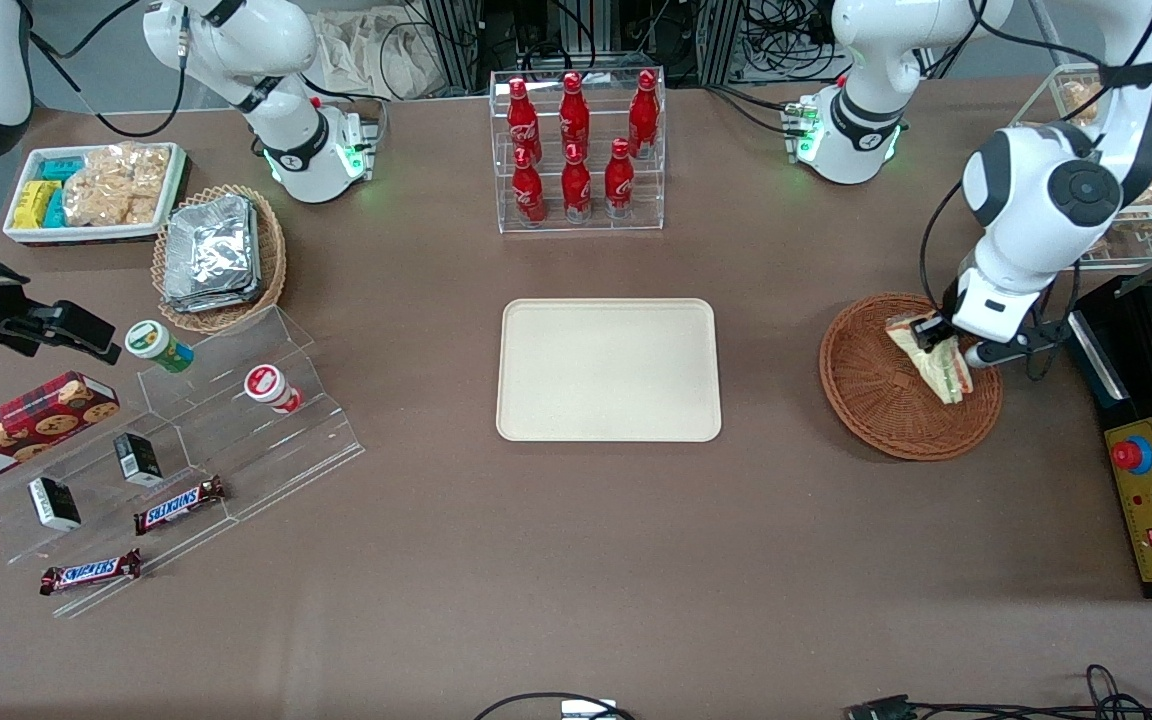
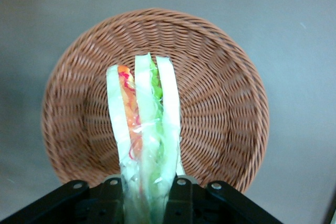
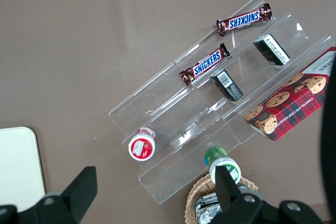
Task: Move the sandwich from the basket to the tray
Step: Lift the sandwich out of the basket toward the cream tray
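Grasp done, transfer pending: gripper [image 1: 939, 338] clamped on the sandwich [image 1: 928, 360], which stands on edge directly over the basket [image 1: 876, 400], with the tray [image 1: 608, 370] well apart toward the parked arm, still bare.

front cam sits high, looking down the whole table [image 1: 576, 600]; left wrist cam stares straight down, close over the basket [image 2: 220, 77], past the gripper [image 2: 149, 195] clamping the sandwich [image 2: 144, 124]; right wrist cam looks down on the snack shelf [image 3: 220, 103], catching the tray [image 3: 18, 166] corner; the front cam sees all of these too
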### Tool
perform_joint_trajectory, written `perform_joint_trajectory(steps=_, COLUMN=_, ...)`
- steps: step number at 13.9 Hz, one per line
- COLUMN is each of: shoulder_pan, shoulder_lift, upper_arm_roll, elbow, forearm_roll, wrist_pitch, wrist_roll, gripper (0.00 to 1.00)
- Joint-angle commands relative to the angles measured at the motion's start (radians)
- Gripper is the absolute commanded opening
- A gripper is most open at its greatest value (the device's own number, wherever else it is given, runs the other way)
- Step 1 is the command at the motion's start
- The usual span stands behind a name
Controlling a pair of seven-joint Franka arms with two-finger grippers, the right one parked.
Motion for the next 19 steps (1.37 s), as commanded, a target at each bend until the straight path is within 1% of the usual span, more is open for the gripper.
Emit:
perform_joint_trajectory(steps=1, shoulder_pan=-0.002, shoulder_lift=-0.024, upper_arm_roll=-0.006, elbow=0.064, forearm_roll=0.009, wrist_pitch=-0.116, wrist_roll=0.171, gripper=0.00)
perform_joint_trajectory(steps=3, shoulder_pan=-0.004, shoulder_lift=-0.028, upper_arm_roll=-0.059, elbow=0.096, forearm_roll=0.006, wrist_pitch=-0.149, wrist_roll=0.186, gripper=0.00)
perform_joint_trajectory(steps=6, shoulder_pan=-0.004, shoulder_lift=-0.017, upper_arm_roll=-0.176, elbow=0.180, forearm_roll=-0.011, wrist_pitch=-0.234, wrist_roll=0.163, gripper=0.00)
perform_joint_trajectory(steps=7, shoulder_pan=-0.004, shoulder_lift=-0.014, upper_arm_roll=-0.217, elbow=0.197, forearm_roll=-0.014, wrist_pitch=-0.260, wrist_roll=0.137, gripper=0.00)
perform_joint_trajectory(steps=10, shoulder_pan=-0.004, shoulder_lift=-0.011, upper_arm_roll=-0.340, elbow=0.207, forearm_roll=-0.061, wrist_pitch=-0.262, wrist_roll=0.033, gripper=0.00)
perform_joint_trajectory(steps=13, shoulder_pan=-0.008, shoulder_lift=0.041, upper_arm_roll=-0.433, elbow=0.246, forearm_roll=-0.061, wrist_pitch=-0.257, wrist_roll=-0.037, gripper=0.00)
perform_joint_trajectory(steps=19, shoulder_pan=-0.013, shoulder_lift=0.219, upper_arm_roll=-0.522, elbow=0.337, forearm_roll=-0.040, wrist_pitch=-0.210, wrist_roll=-0.034, gripper=0.01)
